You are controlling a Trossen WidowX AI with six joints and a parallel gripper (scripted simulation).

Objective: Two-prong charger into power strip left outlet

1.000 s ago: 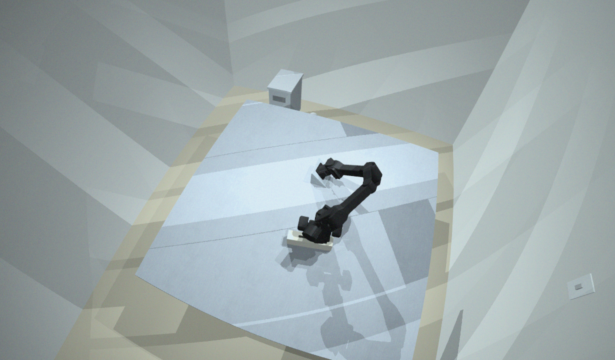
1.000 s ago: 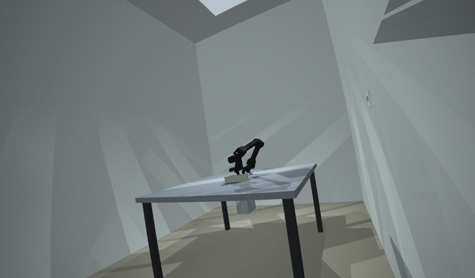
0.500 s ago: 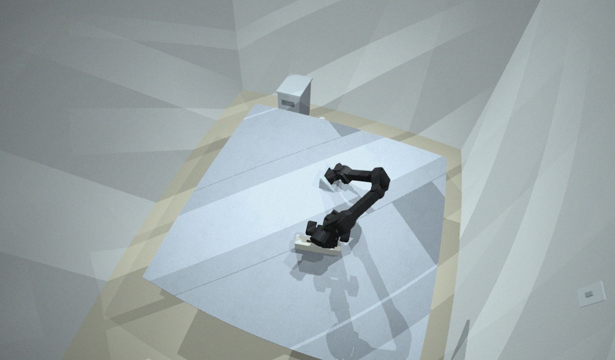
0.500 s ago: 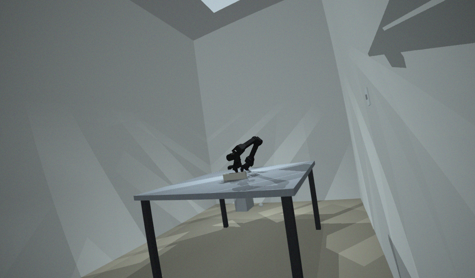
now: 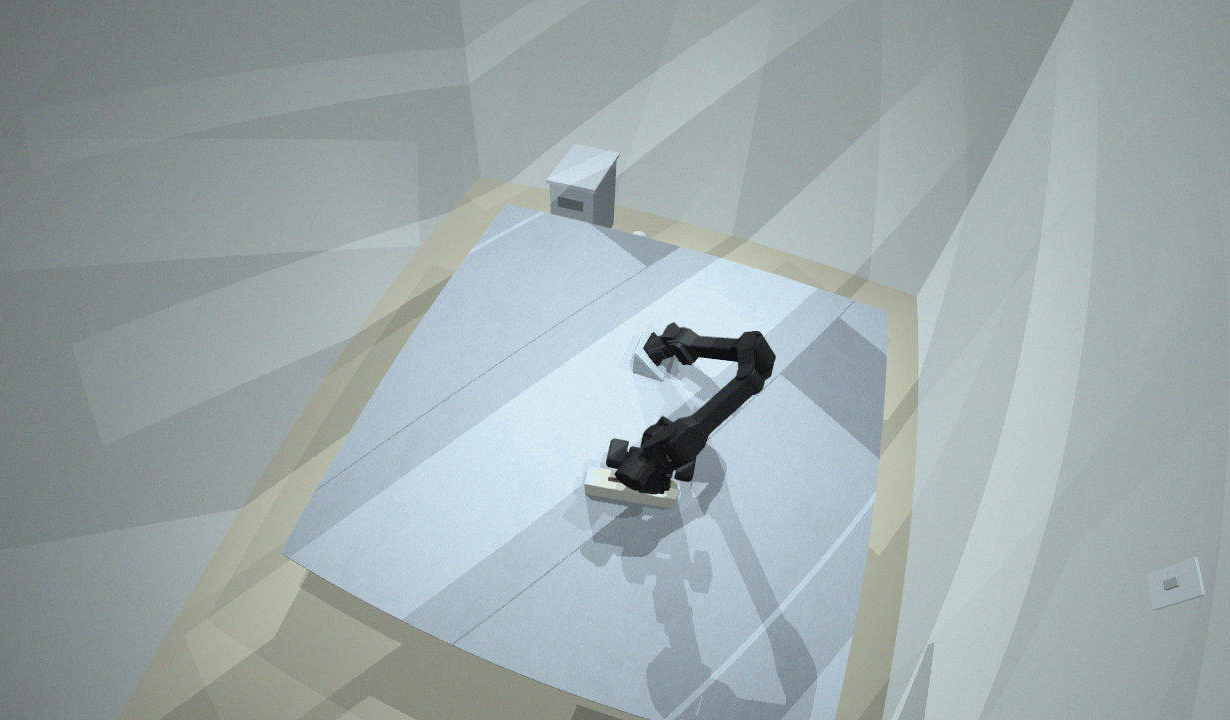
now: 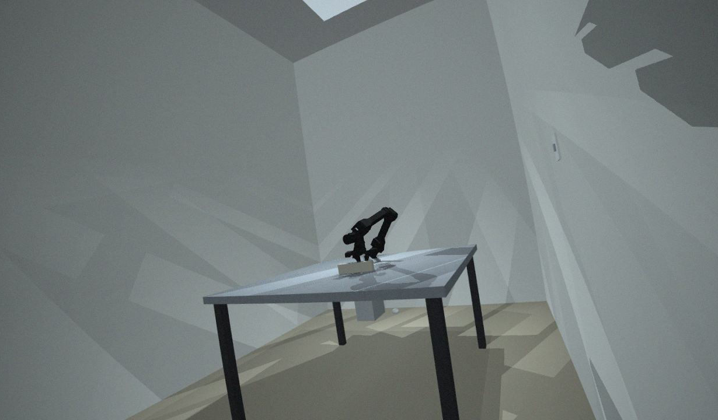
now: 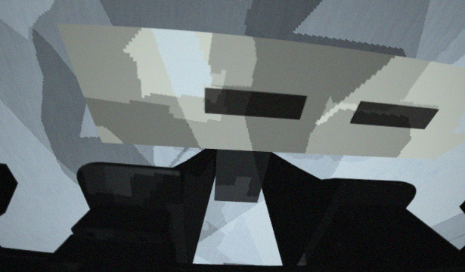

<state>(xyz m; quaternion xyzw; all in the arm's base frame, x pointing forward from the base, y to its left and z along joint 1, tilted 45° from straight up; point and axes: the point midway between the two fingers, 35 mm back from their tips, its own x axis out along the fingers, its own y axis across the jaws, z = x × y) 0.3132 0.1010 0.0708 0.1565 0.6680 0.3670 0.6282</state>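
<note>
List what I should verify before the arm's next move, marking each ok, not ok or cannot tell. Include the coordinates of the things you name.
1. Charger (image 7: 237, 177) held between the jaws: ok.
2. Power strip (image 5: 598, 488) (image 6: 355, 268) (image 7: 160, 126) resting on the table (image 5: 476, 385) (image 6: 319, 299) (image 7: 13, 151): ok.
3. Two dark recesses (image 7: 255, 103) (image 7: 395, 115) in the strip's face unplugged: ok.
4. Charger lined up over a recess: not ok; the wrist view shows it beyond the strip's long edge.
5. Both prongs straight: cannot tell; neither is visible.

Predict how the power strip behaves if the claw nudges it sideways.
The power strip looks like a stiff block, so it should shift whole rather than bend. Its long, low shape suggests sliding before tipping. Flat sides make rolling unlikely; weight and grip on the table can't be told.
</note>
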